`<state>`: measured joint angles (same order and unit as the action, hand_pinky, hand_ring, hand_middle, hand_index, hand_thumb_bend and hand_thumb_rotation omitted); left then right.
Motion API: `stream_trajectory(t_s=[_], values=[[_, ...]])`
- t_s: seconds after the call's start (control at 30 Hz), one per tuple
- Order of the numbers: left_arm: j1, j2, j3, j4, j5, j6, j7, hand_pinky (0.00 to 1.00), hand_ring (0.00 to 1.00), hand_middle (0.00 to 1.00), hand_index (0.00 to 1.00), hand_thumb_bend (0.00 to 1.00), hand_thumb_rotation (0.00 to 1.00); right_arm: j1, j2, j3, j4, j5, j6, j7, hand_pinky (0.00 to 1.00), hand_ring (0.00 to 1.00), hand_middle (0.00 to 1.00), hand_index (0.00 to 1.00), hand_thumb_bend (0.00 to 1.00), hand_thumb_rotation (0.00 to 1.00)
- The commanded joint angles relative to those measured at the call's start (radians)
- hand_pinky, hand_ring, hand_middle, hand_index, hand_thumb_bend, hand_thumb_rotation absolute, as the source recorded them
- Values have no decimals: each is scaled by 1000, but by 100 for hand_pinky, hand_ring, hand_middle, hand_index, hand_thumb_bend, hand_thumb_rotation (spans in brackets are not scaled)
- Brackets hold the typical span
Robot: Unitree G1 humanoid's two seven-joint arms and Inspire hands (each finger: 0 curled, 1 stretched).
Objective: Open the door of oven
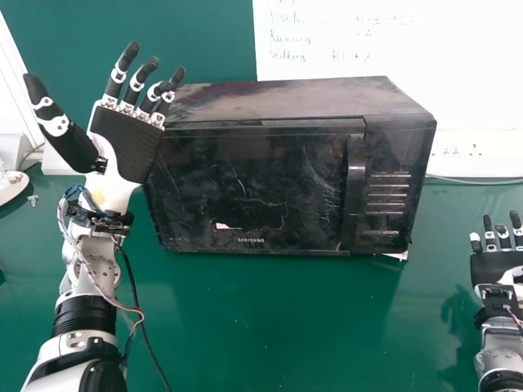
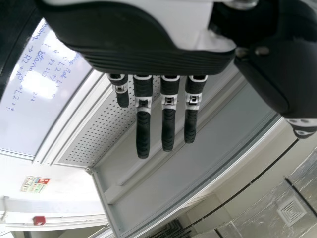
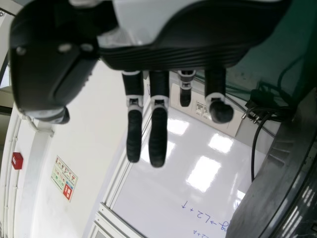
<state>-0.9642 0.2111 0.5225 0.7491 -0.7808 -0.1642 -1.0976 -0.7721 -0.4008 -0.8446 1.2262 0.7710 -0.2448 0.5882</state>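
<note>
1. Nearest you is your left arm (image 1: 86,314), rising in front of the left end of the oven (image 1: 302,100), with loose wires (image 1: 98,282) running along it.
2. Your right arm (image 1: 500,351) is to the right of the oven and nearer you than its front. It ends in your right hand (image 1: 493,265), well apart from the oven; its fingers are loosely open, with nothing in them.
3. Your left hand (image 1: 127,143) is raised at the oven's left front corner, its fingers partly bent and spread, thumb out to the side, holding nothing. You can't tell from here whether it touches the casing.
4. The green table (image 1: 270,318) spreads out in front of the oven and carries it.
5. The oven stands turned slightly, its door (image 1: 270,196) towards you and closed. The upright handle (image 1: 355,175) is at the door's right side, and the control panel (image 1: 392,163) is just beside that. Your left hand is at the end opposite the handle.
6. A white scrap (image 1: 398,256) pokes out at the oven's lower right front corner.
7. Behind the oven and to its right, you have a cable (image 1: 466,181), wall sockets (image 1: 462,153) and a whiteboard (image 1: 409,65) with handwriting.
</note>
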Motion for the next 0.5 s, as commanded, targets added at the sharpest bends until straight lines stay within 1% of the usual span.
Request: stream_trajectory(t_s=[0.0, 0.03, 0.1, 0.13, 0.23, 0.3, 0.37, 0.43, 0.47], values=[[-24, 20, -10, 20, 10, 9, -9, 9, 20, 36, 49, 78, 51, -1, 0, 3, -3, -5, -4, 4, 52, 60, 73, 78, 100, 88], [-26, 21, -7, 28, 8, 14, -11, 11, 22, 39, 50, 80, 48, -1, 1, 3, -3, -5, -4, 3, 52, 60, 73, 78, 100, 88], [-30, 23, -4, 40, 9, 12, -19, 15, 27, 44, 53, 81, 49, -2, 1, 4, -4, -5, -4, 0, 52, 59, 72, 78, 100, 87], [-31, 23, -4, 46, 15, -6, -25, 18, 29, 47, 54, 82, 51, -1, 1, 4, -5, -5, -5, 2, 52, 59, 72, 78, 100, 87], [-37, 26, -2, 69, 32, -58, -42, 22, 33, 52, 58, 83, 59, -1, 3, 3, -6, -4, -8, -1, 51, 59, 71, 77, 100, 88], [-38, 30, -5, 78, 41, -73, -51, 21, 36, 55, 59, 85, 63, -2, 4, -2, -8, 5, 0, 6, 51, 61, 72, 78, 100, 87], [-36, 32, -7, 78, 46, -78, -52, 21, 39, 58, 60, 86, 66, -1, 5, -6, -8, 10, 3, 14, 53, 67, 75, 80, 100, 87], [-34, 33, -8, 79, 49, -78, -47, 23, 45, 62, 61, 87, 67, 0, 6, -9, -11, 16, 6, 29, 60, 77, 80, 84, 100, 89], [-33, 33, -7, 80, 50, -77, -45, 25, 47, 63, 61, 89, 67, 0, 7, -11, -12, 18, 9, 35, 66, 82, 83, 86, 100, 90]])
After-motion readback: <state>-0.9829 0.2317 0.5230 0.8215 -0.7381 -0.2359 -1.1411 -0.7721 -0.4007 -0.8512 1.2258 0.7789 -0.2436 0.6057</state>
